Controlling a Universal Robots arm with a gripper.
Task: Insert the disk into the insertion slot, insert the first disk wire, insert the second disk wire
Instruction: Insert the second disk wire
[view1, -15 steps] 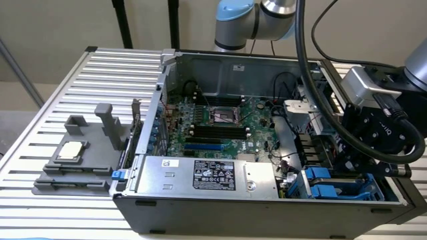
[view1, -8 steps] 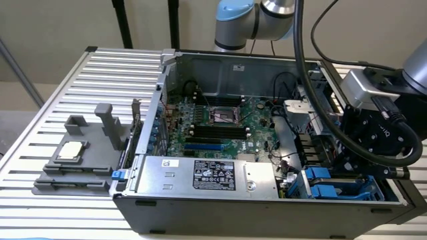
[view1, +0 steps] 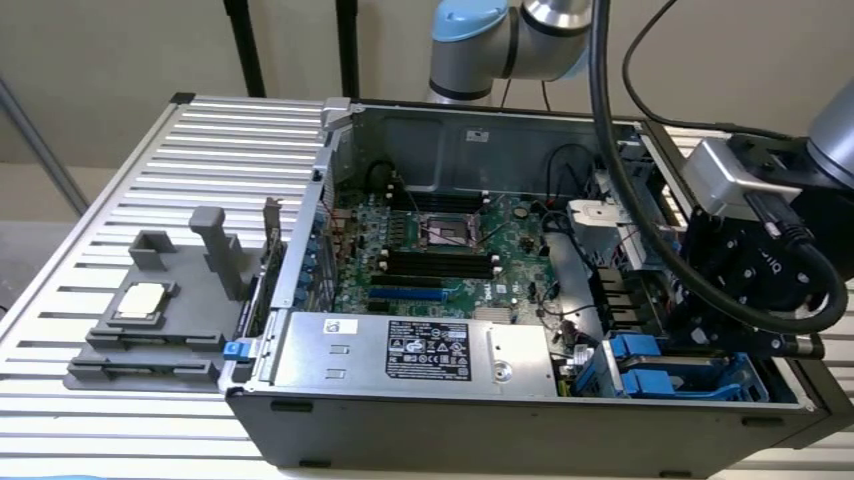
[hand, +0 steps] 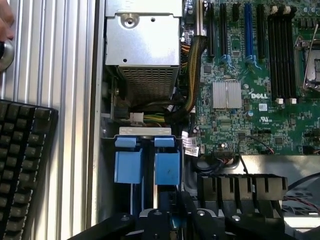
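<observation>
While poised low over the near corner of an open computer case (view1: 400, 425), on the exterior view's right, hangs a black gripper (hand: 160, 224), cabled and bulky; its jaws only slightly open. Directly beneath it, the disk (hand: 167, 168), recognisable by its bright blue carrier tabs, seated in the insertion slot (hand: 145, 131), a grey sheet-metal cage; metal body of the drive hidden. Just beside the cage, a silver power supply box (view1: 414, 350) with a black label, lying along the case's near wall. Beyond that, a green Dell motherboard (view1: 454, 240) with black memory slots, an empty processor socket and a small finned heatsink. Outside the case, towards the exterior view's left, a grey plastic fixture (view1: 160, 320) with upright posts, resting on a ribbed metal table (view1: 200, 140). Also on that table, in the wrist view, a black keyboard (hand: 25, 165) and the edge of a person's hand (hand: 6, 20). Farthest back, behind the case, the robot arm's (view1: 514, 40) silver and pale-blue joints.
</observation>
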